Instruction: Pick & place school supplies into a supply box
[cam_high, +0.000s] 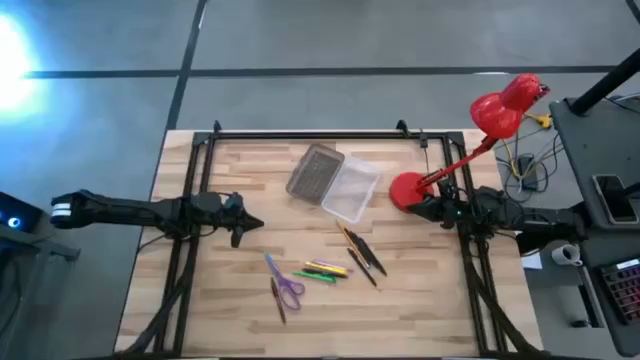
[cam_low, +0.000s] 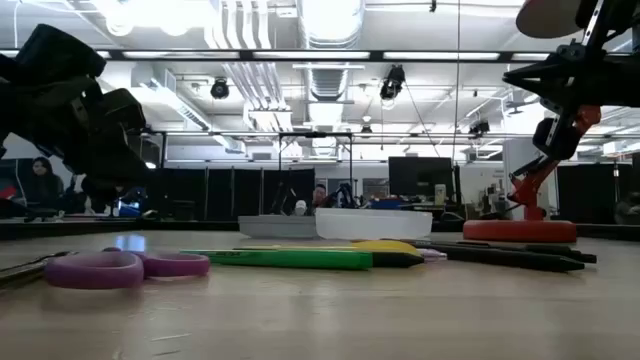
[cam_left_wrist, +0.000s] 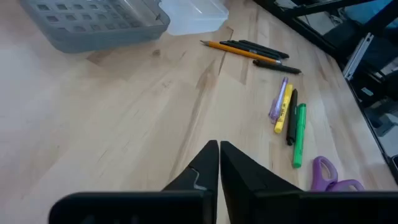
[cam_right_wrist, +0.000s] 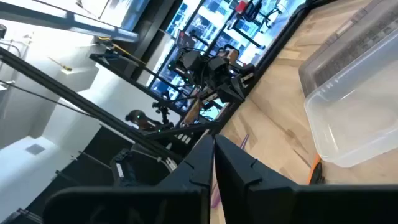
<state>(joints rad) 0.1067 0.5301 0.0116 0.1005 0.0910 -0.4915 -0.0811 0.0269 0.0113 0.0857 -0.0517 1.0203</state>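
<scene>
The supply box (cam_high: 352, 190) lies open on the table's far middle, its grey ribbed lid (cam_high: 315, 172) flat beside the clear tray (cam_left_wrist: 193, 14). Purple-handled scissors (cam_high: 288, 287) lie near the table's near edge, with a brown pencil (cam_high: 277, 299) beside them. Yellow, green, purple and black markers (cam_high: 325, 271) lie to their right, and dark pens with a yellow pencil (cam_high: 362, 255) lie further right. My left gripper (cam_high: 252, 225) hovers shut above the table's left part, touching nothing. My right gripper (cam_high: 418, 207) waits shut at the right, by the lamp base.
A red desk lamp (cam_high: 505, 105) stands with its round base (cam_high: 407, 190) on the table's right far part, its arm slanting past my right arm. A black frame (cam_high: 310, 133) runs along the far edge and both sides. Bare wood lies between my left gripper and the supplies.
</scene>
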